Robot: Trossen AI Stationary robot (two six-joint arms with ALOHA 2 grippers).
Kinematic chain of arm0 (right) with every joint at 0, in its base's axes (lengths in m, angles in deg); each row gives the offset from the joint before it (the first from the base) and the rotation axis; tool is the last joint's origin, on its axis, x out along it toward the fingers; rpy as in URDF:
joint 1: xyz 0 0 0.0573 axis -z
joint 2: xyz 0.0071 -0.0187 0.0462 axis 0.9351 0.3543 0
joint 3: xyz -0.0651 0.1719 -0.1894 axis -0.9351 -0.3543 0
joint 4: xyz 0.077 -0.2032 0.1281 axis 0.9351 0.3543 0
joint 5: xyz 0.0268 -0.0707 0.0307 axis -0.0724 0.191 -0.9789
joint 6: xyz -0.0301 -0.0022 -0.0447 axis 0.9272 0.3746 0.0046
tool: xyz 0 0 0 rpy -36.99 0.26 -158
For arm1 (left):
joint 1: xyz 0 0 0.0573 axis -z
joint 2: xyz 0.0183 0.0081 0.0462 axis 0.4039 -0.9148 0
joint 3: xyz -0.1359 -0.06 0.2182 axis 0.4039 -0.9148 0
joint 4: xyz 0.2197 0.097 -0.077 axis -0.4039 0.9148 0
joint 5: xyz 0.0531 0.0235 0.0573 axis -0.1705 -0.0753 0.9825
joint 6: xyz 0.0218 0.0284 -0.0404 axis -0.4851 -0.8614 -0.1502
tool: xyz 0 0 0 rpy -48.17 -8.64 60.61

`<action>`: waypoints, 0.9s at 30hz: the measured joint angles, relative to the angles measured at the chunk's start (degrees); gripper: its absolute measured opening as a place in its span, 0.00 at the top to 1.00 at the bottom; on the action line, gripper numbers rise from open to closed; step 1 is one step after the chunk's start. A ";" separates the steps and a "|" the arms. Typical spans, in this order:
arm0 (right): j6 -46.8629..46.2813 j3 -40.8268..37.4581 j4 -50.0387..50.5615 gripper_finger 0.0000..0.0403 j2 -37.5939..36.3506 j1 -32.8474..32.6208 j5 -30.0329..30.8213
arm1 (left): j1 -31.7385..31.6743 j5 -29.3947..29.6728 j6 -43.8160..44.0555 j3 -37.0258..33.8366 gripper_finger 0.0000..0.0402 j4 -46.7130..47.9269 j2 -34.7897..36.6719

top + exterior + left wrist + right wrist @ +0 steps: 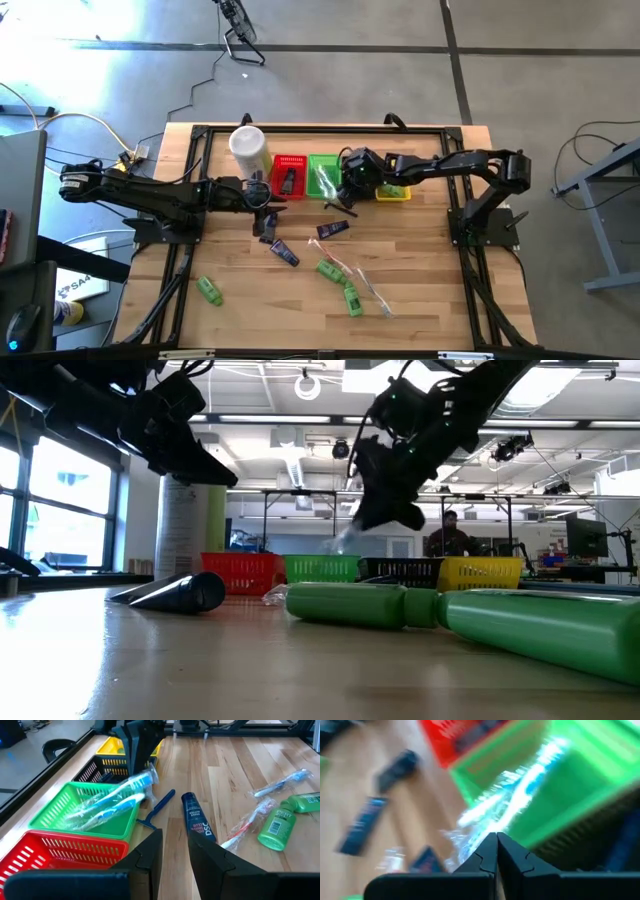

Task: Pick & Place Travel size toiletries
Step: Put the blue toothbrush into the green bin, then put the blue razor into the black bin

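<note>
Left end effector [262, 203] hovers beside red basket [289, 177], fingers slightly parted, holding nothing. Right end effector [345, 188] pinched shut on plastic-wrapped toothbrush [107, 802] lying across green basket [65, 807]. Green bottles [340, 283], tubes scattered on desk [430, 280].

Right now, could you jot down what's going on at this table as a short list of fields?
Right gripper: shut on a wrapped toothbrush, holding it over the green basket
Left gripper: part open, empty, near the red basket
Loose on table: blue razor, navy tube, green bottles
Other baskets: black, yellow
Also: white canister
</note>
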 joint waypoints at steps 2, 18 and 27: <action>0.00 0.00 -3.62 1.00 0.00 -0.03 -3.32 | 0.01 0.00 -0.04 0.00 0.78 0.01 0.00; 2.16 0.01 -9.61 1.00 -2.89 -5.11 -0.77 | 0.02 0.02 -0.02 0.00 0.78 0.00 0.00; 3.02 0.02 -5.72 1.00 -8.88 -11.19 3.46 | 0.02 0.03 0.00 0.00 0.78 0.02 0.00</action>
